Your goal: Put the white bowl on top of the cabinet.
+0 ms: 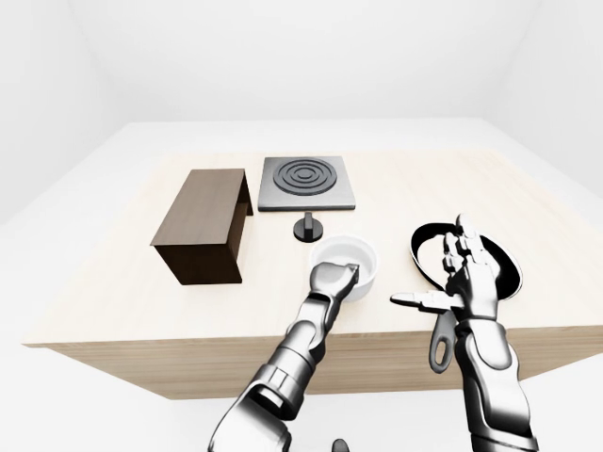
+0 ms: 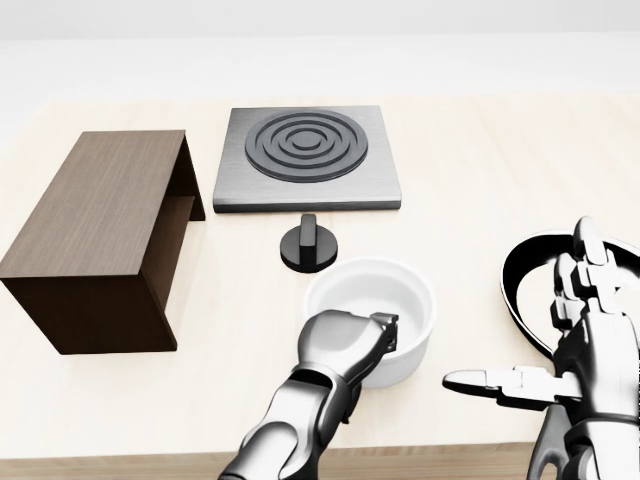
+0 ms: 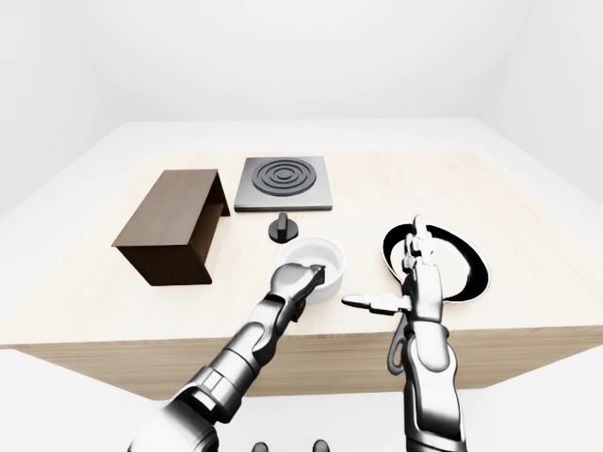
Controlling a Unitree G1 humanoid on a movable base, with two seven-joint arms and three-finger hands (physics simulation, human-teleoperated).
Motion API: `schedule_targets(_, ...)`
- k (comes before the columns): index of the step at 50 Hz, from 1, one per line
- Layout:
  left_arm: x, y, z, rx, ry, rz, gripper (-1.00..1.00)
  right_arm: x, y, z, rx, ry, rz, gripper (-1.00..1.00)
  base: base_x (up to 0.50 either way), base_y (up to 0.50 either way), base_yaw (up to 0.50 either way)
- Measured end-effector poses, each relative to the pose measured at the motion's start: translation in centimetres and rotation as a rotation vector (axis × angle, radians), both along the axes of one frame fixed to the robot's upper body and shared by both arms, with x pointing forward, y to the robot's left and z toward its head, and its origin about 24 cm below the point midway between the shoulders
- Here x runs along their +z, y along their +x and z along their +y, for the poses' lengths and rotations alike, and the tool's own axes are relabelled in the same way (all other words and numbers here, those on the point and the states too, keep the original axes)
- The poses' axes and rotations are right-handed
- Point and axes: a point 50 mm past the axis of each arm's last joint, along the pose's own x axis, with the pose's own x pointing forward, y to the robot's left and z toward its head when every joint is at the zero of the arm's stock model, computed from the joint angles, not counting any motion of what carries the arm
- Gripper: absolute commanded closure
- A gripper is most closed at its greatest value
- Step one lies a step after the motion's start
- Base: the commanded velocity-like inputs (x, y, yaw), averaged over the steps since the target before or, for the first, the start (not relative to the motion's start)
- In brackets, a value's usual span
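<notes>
The white bowl [image 2: 385,295] stands on the wooden table [image 2: 480,170], at the lower middle of the head view. My left hand [image 2: 378,330] reaches in from below, and its fingers curl over the bowl's near rim and close on it. The dark brown cabinet [image 2: 100,215], an open-sided box, lies at the left with its flat top bare. My right hand [image 2: 548,332] is open with fingers spread, hovering at the right over a black pan, apart from the bowl.
A grey hob plate [image 2: 308,155] with dark rings lies above the bowl. A black knob [image 2: 308,245] stands between the hob plate and the bowl. The black pan [image 2: 522,275] lies at the right, its handle [image 1: 441,344] over the table's near edge.
</notes>
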Motion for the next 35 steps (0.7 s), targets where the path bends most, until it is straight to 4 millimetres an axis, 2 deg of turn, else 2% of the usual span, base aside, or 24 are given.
schedule_targets(20,2.5,0.6,0.8,-0.031,0.112,-0.017,1.00,-0.2,-0.3,0.5,0.018,-0.012,0.002,-1.00,0.00,0.00,0.00)
schedule_targets(35,3.2,0.7,1.0,-0.027,0.142,-0.030,1.00,-0.2,-0.4,0.6,0.022,-0.015,0.003,-1.00,0.00,0.00,0.00)
